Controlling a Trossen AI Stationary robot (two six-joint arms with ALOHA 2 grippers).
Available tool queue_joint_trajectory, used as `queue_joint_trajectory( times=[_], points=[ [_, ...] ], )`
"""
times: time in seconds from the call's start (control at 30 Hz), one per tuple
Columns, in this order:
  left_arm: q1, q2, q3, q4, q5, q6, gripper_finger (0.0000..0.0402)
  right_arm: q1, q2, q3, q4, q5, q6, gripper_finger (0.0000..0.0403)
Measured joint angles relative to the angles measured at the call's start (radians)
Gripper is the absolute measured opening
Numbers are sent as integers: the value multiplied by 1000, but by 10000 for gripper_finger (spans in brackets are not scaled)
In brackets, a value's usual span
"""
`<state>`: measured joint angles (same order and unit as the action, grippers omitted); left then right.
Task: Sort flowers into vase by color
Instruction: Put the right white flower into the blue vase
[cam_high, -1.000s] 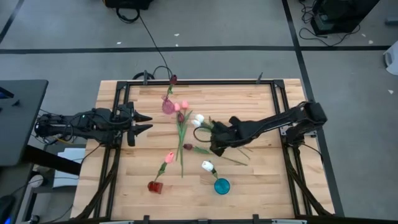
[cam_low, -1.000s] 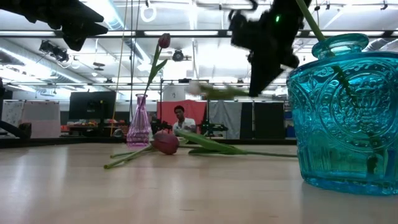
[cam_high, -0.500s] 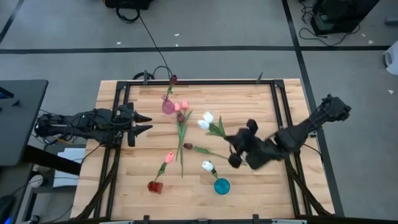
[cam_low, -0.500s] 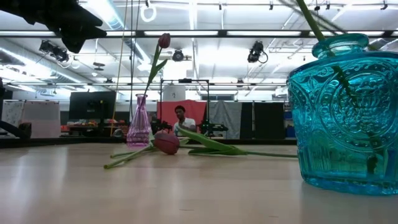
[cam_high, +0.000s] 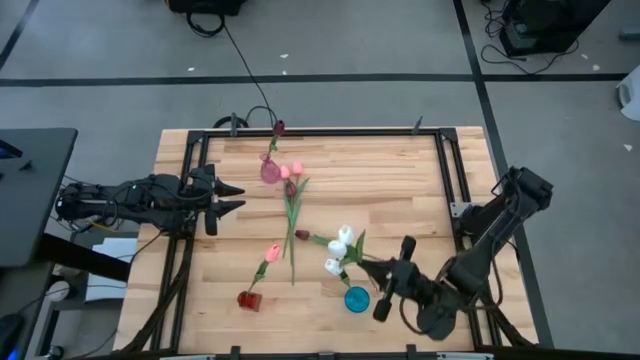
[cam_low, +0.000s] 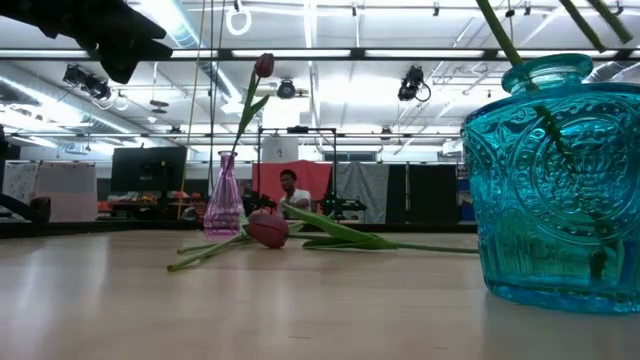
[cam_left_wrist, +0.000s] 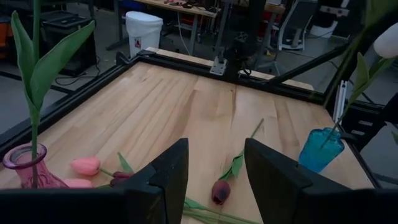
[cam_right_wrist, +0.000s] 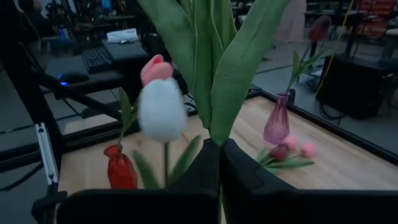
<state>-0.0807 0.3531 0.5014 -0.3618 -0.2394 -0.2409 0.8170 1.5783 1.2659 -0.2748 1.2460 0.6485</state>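
- White flowers (cam_high: 343, 236) pinched by the stems in right gripper (cam_high: 385, 283), fingers pressed together, just above blue vase (cam_high: 357, 298).
- Left gripper (cam_high: 232, 196) spread, idle at table's (cam_high: 400, 170) left edge.
- Right wrist view shows the fingers clamping green leaves (cam_right_wrist: 211, 59).

**Where everything sits on the table**

Three vases: one at the back (cam_high: 270, 170), two up front, left (cam_high: 249, 299) and right (cam_high: 357, 298). Loose flowers (cam_high: 292, 215) lie between them. Right gripper (cam_high: 383, 281) hangs just beside the front-right vase; left gripper (cam_high: 226, 198) waits at the left edge.
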Motion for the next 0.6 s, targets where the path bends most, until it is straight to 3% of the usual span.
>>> queue_joint_trajectory(
  times=[0.17, 0.47, 0.6],
  points=[
    [0, 0, 0, 2, 0, 3, 163, 16, 77, 0, 164, 48, -97, 11],
    [0, 0, 0, -3, 0, 4, 163, 22, 176, 0, 643, 67, -561, 11],
    [0, 0, 0, -3, 0, 3, 163, 22, 203, 0, 729, 52, -650, 11]
  ],
)
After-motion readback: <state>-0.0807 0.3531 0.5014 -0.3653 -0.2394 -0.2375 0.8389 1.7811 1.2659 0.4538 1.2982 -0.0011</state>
